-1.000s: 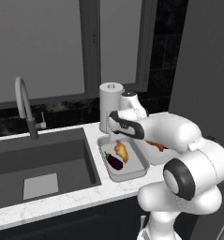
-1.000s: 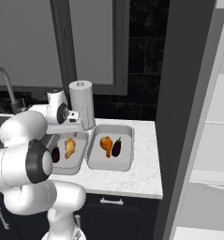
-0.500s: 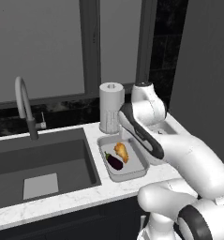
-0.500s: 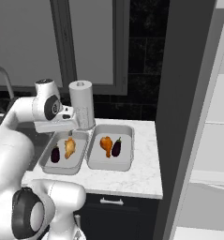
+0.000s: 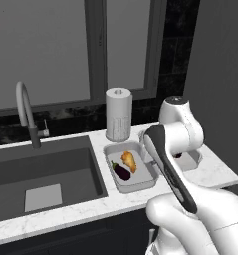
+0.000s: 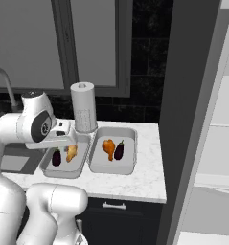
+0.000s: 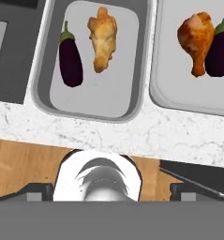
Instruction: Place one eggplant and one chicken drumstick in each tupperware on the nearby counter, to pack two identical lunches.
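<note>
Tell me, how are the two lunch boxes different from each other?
In the tupperware nearer the sink, the eggplant and drumstick lie apart; in the other tupperware, the eggplant and drumstick touch. The first drumstick looks paler and yellower, the second deeper orange. Both trays are pale grey, hold one of each food, and sit side by side on the marble counter.

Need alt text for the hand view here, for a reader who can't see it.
Seen from above, two grey tupperware trays sit side by side on the marble counter, each holding one eggplant and one chicken drumstick. The left tray is cut off at the top; the right tray is cut off at the frame's edge.
</note>
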Controlling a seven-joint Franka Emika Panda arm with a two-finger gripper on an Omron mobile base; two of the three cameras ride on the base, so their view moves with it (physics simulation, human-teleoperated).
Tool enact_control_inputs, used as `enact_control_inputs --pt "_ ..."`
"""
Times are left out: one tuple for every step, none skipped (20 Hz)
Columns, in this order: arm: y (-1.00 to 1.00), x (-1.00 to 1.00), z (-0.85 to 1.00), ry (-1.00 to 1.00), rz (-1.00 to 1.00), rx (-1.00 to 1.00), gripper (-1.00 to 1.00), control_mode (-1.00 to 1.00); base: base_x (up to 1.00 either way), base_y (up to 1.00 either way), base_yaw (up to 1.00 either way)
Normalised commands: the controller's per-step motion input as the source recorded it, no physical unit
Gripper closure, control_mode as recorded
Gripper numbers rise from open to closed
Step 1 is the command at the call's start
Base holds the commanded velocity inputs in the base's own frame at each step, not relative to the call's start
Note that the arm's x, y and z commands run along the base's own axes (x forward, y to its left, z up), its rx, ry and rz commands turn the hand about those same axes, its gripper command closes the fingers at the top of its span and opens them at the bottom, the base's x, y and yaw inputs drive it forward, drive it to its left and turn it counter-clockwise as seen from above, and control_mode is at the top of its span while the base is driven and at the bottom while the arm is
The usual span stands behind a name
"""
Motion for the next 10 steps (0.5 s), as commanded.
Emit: enact_control_inputs --pt "-0.05 -0.32 0.00 0.04 0.05 0.00 -1.00 -1.00 0.00 0.00 0.00" --pt "0.00 -0.04 0.00 0.02 0.03 0.00 -1.00 -1.00 0.00 0.00 0.00" --pt "0.00 -0.31 0.29 0.00 0.00 0.00 -1.00 -1.00 0.00 0.00 0.00" --pt "0.00 -0.28 0.39 0.00 0.00 0.00 -1.00 -1.00 0.00 0.00 0.00" --pt "0.00 0.00 0.44 0.05 0.00 0.00 -1.00 -1.00 0.00 0.00 0.00" --pt "0.00 0.00 0.55 0.12 0.00 0.00 -1.00 -1.00 0.00 0.00 0.00" --pt "0.00 -0.01 0.57 0.09 0.00 0.00 -1.00 -1.00 0.00 0.00 0.00" --pt "0.00 0.00 0.64 0.08 0.00 0.00 -1.00 -1.00 0.00 0.00 0.00" --pt "0.01 0.00 0.86 0.07 0.00 0.00 -1.00 -1.00 0.00 0.00 0.00" --pt "0.00 0.00 0.87 0.07 0.00 0.00 -1.00 -1.00 0.00 0.00 0.00"
